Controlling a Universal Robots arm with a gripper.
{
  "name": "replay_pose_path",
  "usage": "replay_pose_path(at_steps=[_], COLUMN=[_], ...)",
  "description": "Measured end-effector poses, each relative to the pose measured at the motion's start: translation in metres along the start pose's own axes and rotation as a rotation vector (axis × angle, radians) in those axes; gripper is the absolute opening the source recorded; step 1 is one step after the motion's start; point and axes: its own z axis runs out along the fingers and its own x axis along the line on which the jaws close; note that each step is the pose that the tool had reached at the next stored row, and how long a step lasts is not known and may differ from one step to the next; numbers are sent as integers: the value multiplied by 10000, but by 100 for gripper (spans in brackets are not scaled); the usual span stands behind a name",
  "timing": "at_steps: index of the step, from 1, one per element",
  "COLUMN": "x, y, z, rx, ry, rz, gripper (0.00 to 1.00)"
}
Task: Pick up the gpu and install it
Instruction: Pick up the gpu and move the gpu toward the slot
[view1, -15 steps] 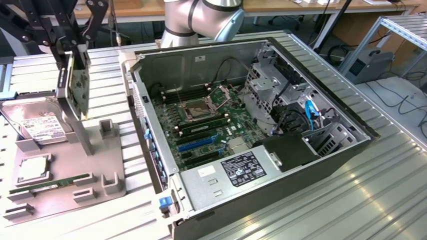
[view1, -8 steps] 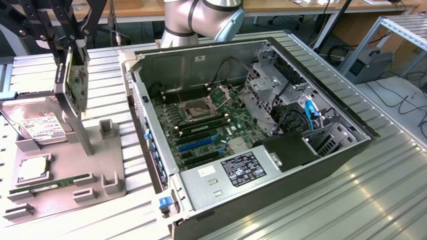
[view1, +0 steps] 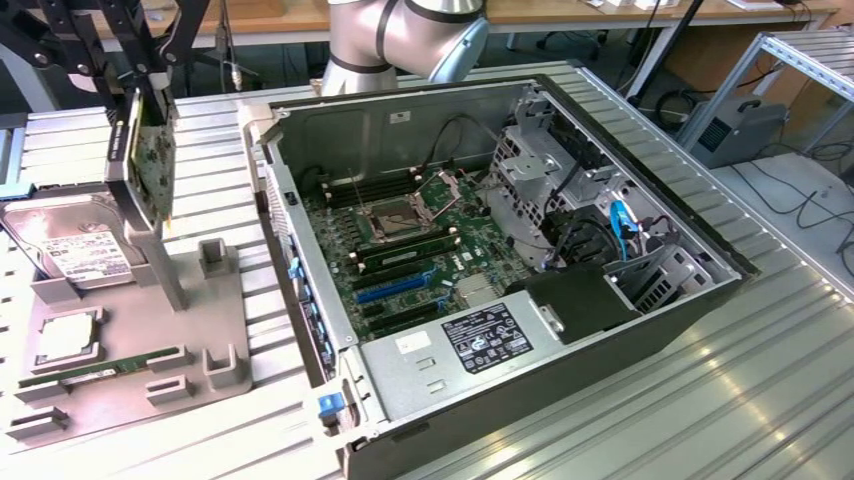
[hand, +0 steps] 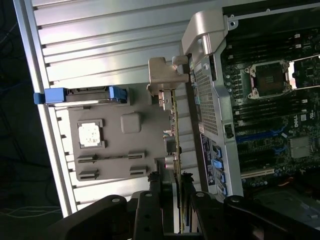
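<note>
The gpu (view1: 150, 165) stands on edge at the exterior view's upper left, showing its brownish circuit-board back. My gripper (view1: 138, 75) is shut on the card's upper part, and the card's lower end is just above the tall post of the grey parts holder (view1: 200, 330). In the wrist view the gpu (hand: 174, 125) appears edge-on as a thin strip with its metal bracket at the far end. It is pinched between my black fingers (hand: 154, 200) at my gripper (hand: 172, 190). The open computer case (view1: 287, 130) lies to the exterior view's right of the card.
On the holder lie a hard drive (view1: 74, 245), a processor chip (view1: 64, 340) and a green memory stick (view1: 107, 365). Blue expansion slots (view1: 398, 285) sit on the motherboard (hand: 270, 100) inside the case, beside the drive cage (view1: 547, 170) and power supply (view1: 467, 345).
</note>
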Motion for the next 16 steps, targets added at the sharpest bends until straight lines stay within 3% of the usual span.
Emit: replay_pose_path(at_steps=[16], x=[-80], y=[-8], z=[21], rx=[-1], ry=[0], rz=[1], gripper=[28])
